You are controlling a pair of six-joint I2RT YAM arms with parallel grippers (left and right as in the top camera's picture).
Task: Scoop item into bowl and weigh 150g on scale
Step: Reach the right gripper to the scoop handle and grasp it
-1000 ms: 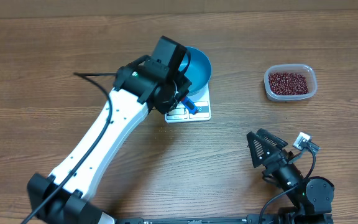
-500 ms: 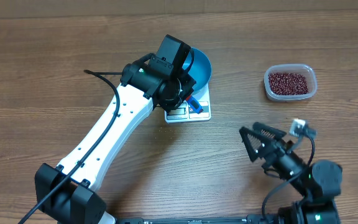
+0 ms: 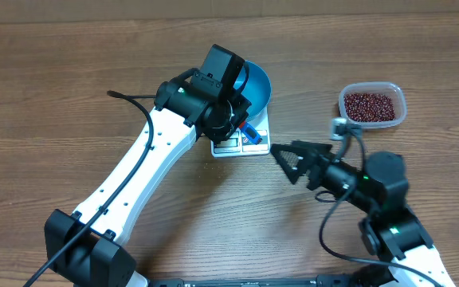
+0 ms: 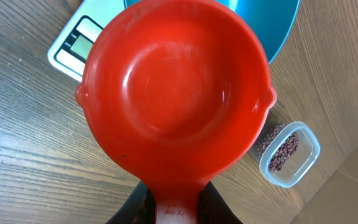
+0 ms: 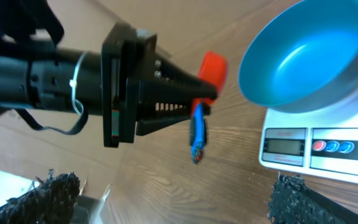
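My left gripper (image 3: pixel 233 123) is shut on the handle of an empty red measuring scoop (image 4: pixel 176 93), held level over the scale's edge. In the left wrist view the handle sits between my fingers (image 4: pixel 178 208). The blue bowl (image 3: pixel 255 84) stands empty on the white scale (image 3: pixel 244 143); both also show in the right wrist view, the bowl (image 5: pixel 306 50) above the scale (image 5: pixel 316 146). The beans (image 3: pixel 369 104) lie in a clear plastic tub (image 3: pixel 373 119) at the right. My right gripper (image 3: pixel 285 165) is open and empty, just right of the scale, pointing at it.
The left arm's white link (image 3: pixel 142 175) crosses the table diagonally from the front left. A black cable (image 3: pixel 126 96) loops off its wrist. The scoop's blue handle end sticks out under the left gripper. Bare wood lies left and front.
My right arm has swung up and left from the front right corner to just beside the scale, jaws still open. The left arm shifted slightly at first, then stayed put.
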